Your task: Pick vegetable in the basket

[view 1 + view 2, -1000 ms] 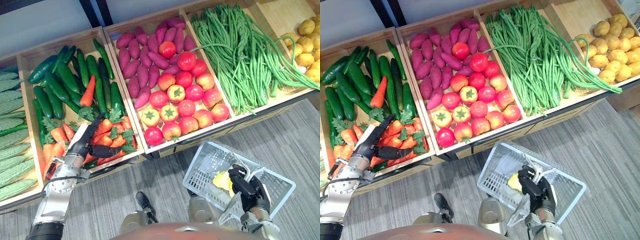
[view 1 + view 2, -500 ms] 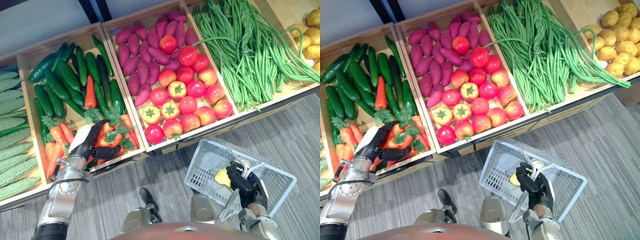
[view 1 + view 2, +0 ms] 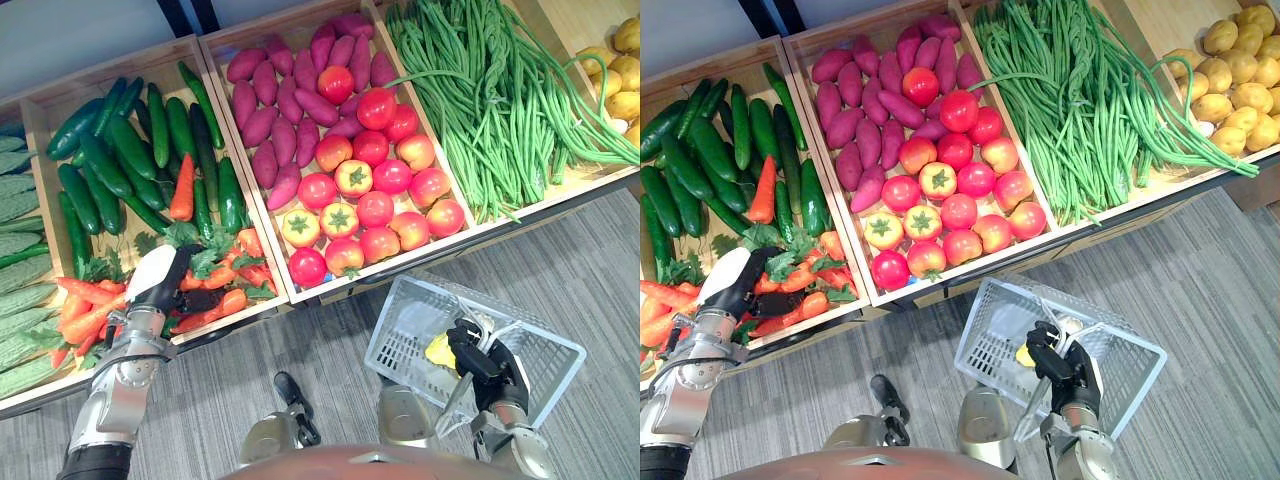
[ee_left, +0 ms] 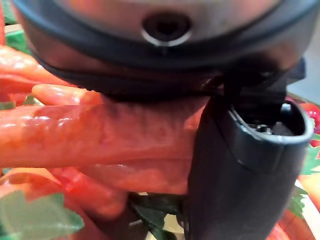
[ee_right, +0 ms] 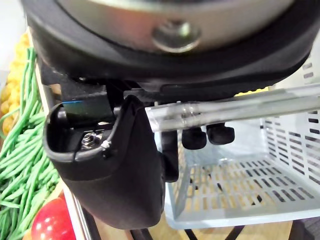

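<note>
My left hand (image 3: pixel 150 287) rests on the carrot pile (image 3: pixel 215 285) in the front of the left crate, its fingers curled down among the carrots. In the left wrist view one orange carrot (image 4: pixel 100 135) lies across the palm, and the thumb (image 4: pixel 240 165) closes beside it. My right hand (image 3: pixel 482 362) is shut on the clear handle (image 5: pixel 240 107) of a light grey plastic basket (image 3: pixel 550 345), which hangs low at the right over the floor. A yellow item (image 3: pixel 440 351) lies in the basket, partly hidden by the hand.
Wooden crates hold cucumbers (image 3: pixel 120 160), purple sweet potatoes (image 3: pixel 270 110), tomatoes (image 3: pixel 375 190), long green beans (image 3: pixel 490 100) and potatoes (image 3: pixel 620 80). Bitter gourds (image 3: pixel 15 250) lie at the far left. Grey carpet (image 3: pixel 600 260) runs in front of the crates.
The left hand's fingers went from straight above the carrots to curled down onto one, and the hand slid slightly leftward. The right hand kept hold of the basket.
</note>
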You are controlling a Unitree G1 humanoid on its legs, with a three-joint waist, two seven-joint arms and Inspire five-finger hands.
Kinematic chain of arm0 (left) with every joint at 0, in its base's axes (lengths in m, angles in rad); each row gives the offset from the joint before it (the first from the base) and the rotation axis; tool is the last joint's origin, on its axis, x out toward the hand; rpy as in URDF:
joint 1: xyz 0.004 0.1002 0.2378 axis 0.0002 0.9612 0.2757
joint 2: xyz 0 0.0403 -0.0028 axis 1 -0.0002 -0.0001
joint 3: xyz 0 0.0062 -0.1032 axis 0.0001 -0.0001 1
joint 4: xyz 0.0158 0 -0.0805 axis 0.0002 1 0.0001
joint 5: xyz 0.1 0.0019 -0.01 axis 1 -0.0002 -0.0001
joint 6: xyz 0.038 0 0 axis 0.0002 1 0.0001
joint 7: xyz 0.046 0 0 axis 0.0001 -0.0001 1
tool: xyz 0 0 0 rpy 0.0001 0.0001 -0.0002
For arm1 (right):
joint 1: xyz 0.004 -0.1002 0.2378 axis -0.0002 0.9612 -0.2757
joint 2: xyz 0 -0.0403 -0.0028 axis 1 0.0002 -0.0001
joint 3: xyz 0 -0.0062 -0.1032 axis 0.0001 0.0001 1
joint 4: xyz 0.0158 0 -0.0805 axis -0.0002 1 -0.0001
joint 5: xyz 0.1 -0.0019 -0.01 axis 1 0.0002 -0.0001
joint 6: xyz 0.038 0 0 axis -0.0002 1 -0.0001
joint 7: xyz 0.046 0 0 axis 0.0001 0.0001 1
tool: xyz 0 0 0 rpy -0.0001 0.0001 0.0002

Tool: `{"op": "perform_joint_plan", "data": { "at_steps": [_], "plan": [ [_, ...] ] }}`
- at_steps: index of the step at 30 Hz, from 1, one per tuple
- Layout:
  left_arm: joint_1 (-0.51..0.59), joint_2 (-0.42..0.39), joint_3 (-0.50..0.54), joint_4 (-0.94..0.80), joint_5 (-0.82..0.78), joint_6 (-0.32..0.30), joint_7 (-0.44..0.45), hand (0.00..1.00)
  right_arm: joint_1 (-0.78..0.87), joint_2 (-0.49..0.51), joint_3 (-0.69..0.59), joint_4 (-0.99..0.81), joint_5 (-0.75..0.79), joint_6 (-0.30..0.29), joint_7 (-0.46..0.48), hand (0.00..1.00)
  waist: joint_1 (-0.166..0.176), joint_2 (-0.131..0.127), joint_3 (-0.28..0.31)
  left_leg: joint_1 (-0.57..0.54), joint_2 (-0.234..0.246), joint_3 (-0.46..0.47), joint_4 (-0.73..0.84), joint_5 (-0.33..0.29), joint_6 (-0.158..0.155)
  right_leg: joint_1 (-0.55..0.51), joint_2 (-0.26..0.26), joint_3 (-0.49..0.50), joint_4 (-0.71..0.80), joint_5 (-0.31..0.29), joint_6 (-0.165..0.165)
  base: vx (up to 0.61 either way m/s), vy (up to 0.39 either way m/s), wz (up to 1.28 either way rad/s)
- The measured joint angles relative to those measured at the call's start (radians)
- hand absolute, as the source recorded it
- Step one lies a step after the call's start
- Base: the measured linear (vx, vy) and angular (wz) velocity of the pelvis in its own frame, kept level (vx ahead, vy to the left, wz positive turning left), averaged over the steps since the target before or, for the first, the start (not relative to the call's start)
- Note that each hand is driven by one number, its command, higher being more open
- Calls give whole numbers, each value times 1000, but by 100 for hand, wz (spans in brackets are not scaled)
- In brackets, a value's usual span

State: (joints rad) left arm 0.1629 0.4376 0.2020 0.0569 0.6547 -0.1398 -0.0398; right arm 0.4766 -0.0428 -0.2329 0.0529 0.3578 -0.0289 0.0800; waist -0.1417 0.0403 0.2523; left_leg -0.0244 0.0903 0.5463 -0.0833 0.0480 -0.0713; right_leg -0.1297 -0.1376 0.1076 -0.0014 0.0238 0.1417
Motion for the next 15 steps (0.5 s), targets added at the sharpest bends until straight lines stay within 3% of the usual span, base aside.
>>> {"op": "perform_joint_plan", "data": {
  "at_steps": [4,15],
  "plan": [
    [-10,25,0,-71,67,35,-17,0,0,2,-3,0,1,0,0,0,-1,-3,2,13,2,-2,0,0,-1,15,2,-5,-1,0,0,0,0,0],
    [-127,93,10,-225,67,28,6,0,2,19,-35,0,3,1,18,0,2,-1,0,59,-1,-12,0,-1,-1,65,1,-19,0,0,0,-22,-16,2]
  ]
}}
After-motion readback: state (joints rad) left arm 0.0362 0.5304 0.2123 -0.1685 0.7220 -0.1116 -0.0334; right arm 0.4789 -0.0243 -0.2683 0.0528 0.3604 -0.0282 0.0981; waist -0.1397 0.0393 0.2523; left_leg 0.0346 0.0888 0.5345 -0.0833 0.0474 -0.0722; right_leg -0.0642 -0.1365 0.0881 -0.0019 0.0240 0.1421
